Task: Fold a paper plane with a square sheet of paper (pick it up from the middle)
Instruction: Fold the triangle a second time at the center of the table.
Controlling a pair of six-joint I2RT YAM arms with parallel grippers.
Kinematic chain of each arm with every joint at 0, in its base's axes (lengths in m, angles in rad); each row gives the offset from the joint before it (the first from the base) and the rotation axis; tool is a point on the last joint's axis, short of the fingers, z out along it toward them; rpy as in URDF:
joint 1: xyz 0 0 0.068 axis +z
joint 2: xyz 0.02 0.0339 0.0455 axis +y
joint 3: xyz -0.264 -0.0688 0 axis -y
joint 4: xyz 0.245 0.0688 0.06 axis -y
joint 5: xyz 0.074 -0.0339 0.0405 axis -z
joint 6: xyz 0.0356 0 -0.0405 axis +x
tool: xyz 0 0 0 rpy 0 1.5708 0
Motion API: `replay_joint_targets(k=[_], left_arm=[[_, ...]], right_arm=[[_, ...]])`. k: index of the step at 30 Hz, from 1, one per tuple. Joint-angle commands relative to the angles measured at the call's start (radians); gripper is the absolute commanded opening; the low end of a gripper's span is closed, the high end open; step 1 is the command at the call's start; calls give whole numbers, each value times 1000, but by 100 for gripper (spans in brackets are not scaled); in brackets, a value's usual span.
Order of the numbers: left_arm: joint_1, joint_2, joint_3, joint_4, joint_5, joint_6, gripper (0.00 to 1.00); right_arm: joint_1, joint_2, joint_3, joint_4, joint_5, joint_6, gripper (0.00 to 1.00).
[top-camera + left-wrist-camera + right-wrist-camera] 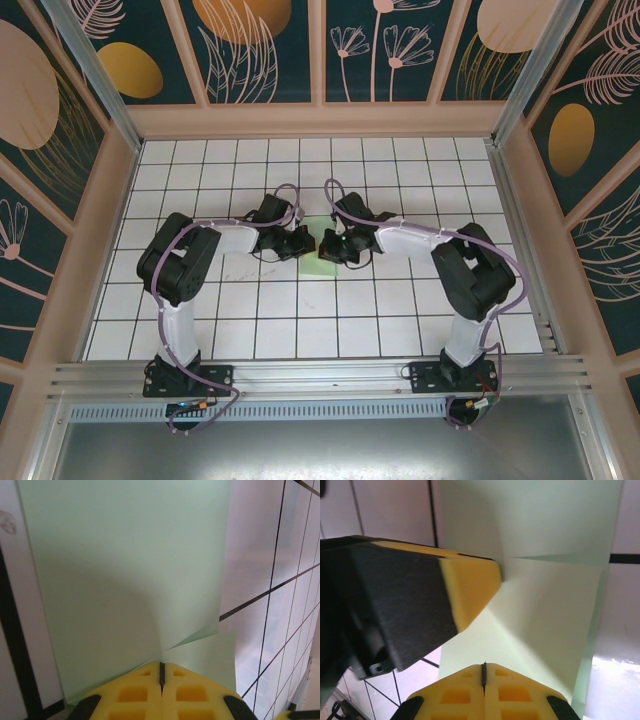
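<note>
The left arm (180, 270) stands at the near left of the white gridded desk (300, 320) and bends inward toward the middle. Its left hand (303, 243) is clenched, with the yellow fingers pressed flat against each other. In the left wrist view, the left hand (161, 672) has its tips nipped on a fold near the middle of the square sheet of paper (125, 570). The pale mint sheet spreads away from the fingers over the desk (260, 555). A sharp crease runs from the pinch toward the sheet's right edge, and a small flap lies below it.

In the overhead view the square sheet of paper (312, 228) lies at the centre of the desk, between the two hands and mostly covered by them.

On the right side of the sheet, the right hand (325, 245) faces the left one, close to it. In the right wrist view, the right hand (483, 672) is also clenched. The raised part of the square sheet of paper (545, 615) narrows down to the seam between its fingers, so it appears pinched there. In that view the left hand (490, 580) reaches in from the left, its yellow tip touching the paper at a fold. The desk (390, 510) shows beyond it. The right arm (470, 280) runs back to its base at the near right.
</note>
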Motion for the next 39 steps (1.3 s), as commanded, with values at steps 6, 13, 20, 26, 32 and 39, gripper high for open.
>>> replay_joint_targets(k=[6, 13, 20, 26, 32, 39], left_arm=[[-2, 39, -51, -115, -91, 17, 0], [-2, 40, -52, -114, -93, 13, 0], [-2, 44, -52, -114, -99, 12, 0], [-2, 49, -91, -111, -113, 12, 0], [-2, 63, -111, -114, -142, 18, 0], [-1, 76, -117, -106, -147, 19, 0]], right_arm=[[5, 74, 25, 33, -14, 56, 0], [5, 102, 48, 47, -21, 51, 0], [-1, 131, 64, 46, 5, 44, 0], [-7, 135, 47, 21, 7, 24, 0], [-9, 61, -56, -21, 0, -11, 0], [-10, -41, -206, -19, -12, 7, 0]])
